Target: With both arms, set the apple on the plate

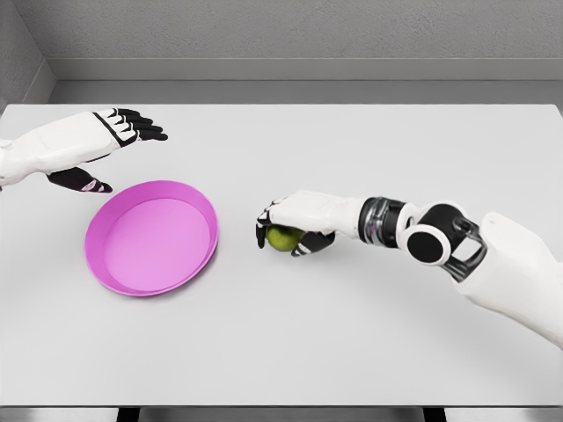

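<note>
The right hand (295,230) grips the apple (283,237), the left hand (92,145) hangs open; next, carry it left onto the plate (119,277).

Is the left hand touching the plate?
Apart. The head view shows the left hand open, above and behind the pink plate, with bare table visible between thumb and rim.

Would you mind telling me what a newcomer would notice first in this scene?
The bright pink plate stands out left of centre on the pale grey table. To its right, the right hand is closed around a green apple. The left hand hangs open behind the plate's far left edge.
</note>
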Motion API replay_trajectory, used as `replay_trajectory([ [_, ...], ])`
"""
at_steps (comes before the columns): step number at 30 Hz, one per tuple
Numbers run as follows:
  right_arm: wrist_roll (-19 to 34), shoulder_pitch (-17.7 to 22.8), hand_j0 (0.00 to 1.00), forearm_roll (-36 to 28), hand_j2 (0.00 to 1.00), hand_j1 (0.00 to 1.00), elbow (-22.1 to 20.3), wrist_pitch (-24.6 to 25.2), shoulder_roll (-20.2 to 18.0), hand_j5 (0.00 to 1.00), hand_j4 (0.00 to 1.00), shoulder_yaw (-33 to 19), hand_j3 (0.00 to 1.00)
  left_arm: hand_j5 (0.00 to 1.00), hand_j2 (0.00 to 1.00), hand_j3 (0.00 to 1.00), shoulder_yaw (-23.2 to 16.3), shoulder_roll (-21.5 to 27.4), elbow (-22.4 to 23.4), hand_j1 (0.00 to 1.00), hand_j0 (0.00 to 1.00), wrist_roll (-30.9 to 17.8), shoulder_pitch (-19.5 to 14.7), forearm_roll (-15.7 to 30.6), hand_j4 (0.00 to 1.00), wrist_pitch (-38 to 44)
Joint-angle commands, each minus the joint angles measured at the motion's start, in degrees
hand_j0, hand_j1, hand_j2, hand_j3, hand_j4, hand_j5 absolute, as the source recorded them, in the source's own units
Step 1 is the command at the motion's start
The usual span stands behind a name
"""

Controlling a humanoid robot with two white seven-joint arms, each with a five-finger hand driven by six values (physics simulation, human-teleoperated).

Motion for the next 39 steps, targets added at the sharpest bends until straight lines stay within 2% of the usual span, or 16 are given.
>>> replay_trajectory([
  [1,0.0,-0.1,0.49,-0.2,0.49,0.49,0.0,0.1,1.1,0.49,0.49,1.3,0.49,1.00,1.00,1.00,0.1,0.1,0.0,1.00,1.00,0.1,0.0,0.4,1.00,0.1],
  [8,-0.1,-1.5,0.52,-0.2,0.52,0.52,0.2,0.7,2.6,0.52,0.52,3.0,0.52,1.00,1.00,1.00,0.1,0.1,0.0,1.00,1.00,0.0,0.0,0.4,1.00,0.1],
  [9,-0.3,-1.5,0.85,-0.2,0.85,0.85,0.3,1.7,2.6,0.85,0.85,3.0,0.85,1.00,1.00,1.00,0.1,0.1,0.0,1.00,1.00,0.0,0.0,0.4,1.00,0.1],
  [10,-0.4,-1.4,1.00,-0.2,1.00,1.00,0.3,2.6,2.6,1.00,1.00,3.0,1.00,1.00,1.00,1.00,0.1,0.1,0.0,1.00,1.00,0.0,0.0,0.4,1.00,0.1],
  [16,-0.3,-1.6,1.00,-0.2,1.00,1.00,-0.1,1.7,1.9,1.00,1.00,2.3,1.00,1.00,1.00,1.00,0.1,0.1,0.0,1.00,1.00,0.0,0.0,0.4,1.00,0.1],
  [18,-0.2,-2.6,1.00,-0.2,1.00,1.00,-0.1,-0.8,0.6,1.00,1.00,1.9,1.00,1.00,1.00,1.00,0.1,0.1,0.0,1.00,1.00,0.0,0.0,0.4,1.00,0.1],
  [22,0.0,-2.3,1.00,-0.3,1.00,1.00,-0.1,-9.5,-4.6,1.00,1.00,-6.1,1.00,1.00,1.00,1.00,0.1,0.1,0.0,1.00,1.00,0.0,0.0,0.4,1.00,0.1],
  [24,0.0,-1.6,1.00,-0.4,1.00,1.00,-0.1,-12.5,-9.6,1.00,1.00,-11.9,1.00,1.00,1.00,1.00,0.1,0.1,-0.2,1.00,1.00,0.1,0.0,0.4,1.00,0.1],
  [26,0.0,3.0,1.00,-0.4,1.00,1.00,-0.1,-14.2,-14.2,1.00,1.00,-20.8,1.00,1.00,1.00,1.00,0.1,0.1,-0.2,1.00,1.00,0.0,0.1,0.5,1.00,0.1],
  [28,-0.1,8.8,1.00,-0.6,1.00,1.00,0.0,-18.1,-18.2,1.00,1.00,-30.5,1.00,1.00,1.00,1.00,0.1,0.1,-0.4,1.00,1.00,-0.1,0.1,0.4,1.00,0.1],
  [29,-0.1,10.1,1.00,-0.6,1.00,1.00,0.1,-19.5,-18.9,1.00,1.00,-33.5,1.00,1.00,1.00,1.00,-0.1,0.1,-0.7,1.00,1.00,-0.1,0.1,-0.2,1.00,0.1],
  [30,-0.1,12.2,1.00,-0.6,1.00,1.00,0.3,-20.2,-19.3,1.00,1.00,-37.5,1.00,1.00,1.00,1.00,-0.1,0.0,-2.8,1.00,1.00,0.0,0.1,-2.6,1.00,0.1],
  [32,0.0,16.8,1.00,-0.5,1.00,1.00,0.7,-20.3,-19.2,1.00,1.00,-44.7,1.00,1.00,1.00,1.00,-0.1,0.0,-6.4,1.00,1.00,-0.1,1.1,-4.0,1.00,0.1],
  [34,0.0,17.3,1.00,-0.5,1.00,1.00,1.0,-21.0,-19.1,1.00,1.00,-45.6,1.00,1.00,1.00,1.00,-1.4,-0.4,-10.5,1.00,1.00,-0.1,1.7,-7.1,1.00,0.1],
  [37,0.0,17.8,1.00,-0.5,1.00,1.00,0.5,-22.0,-18.4,1.00,1.00,-45.6,1.00,1.00,1.00,1.00,-2.7,-0.1,-15.6,1.00,1.00,-0.3,1.3,-8.7,1.00,0.1],
  [39,0.0,18.7,1.00,-0.5,1.00,1.00,0.3,-22.0,-18.2,1.00,1.00,-45.3,1.00,1.00,1.00,1.00,-2.7,0.0,-17.1,1.00,1.00,-3.3,0.7,-8.9,1.00,0.1],
])
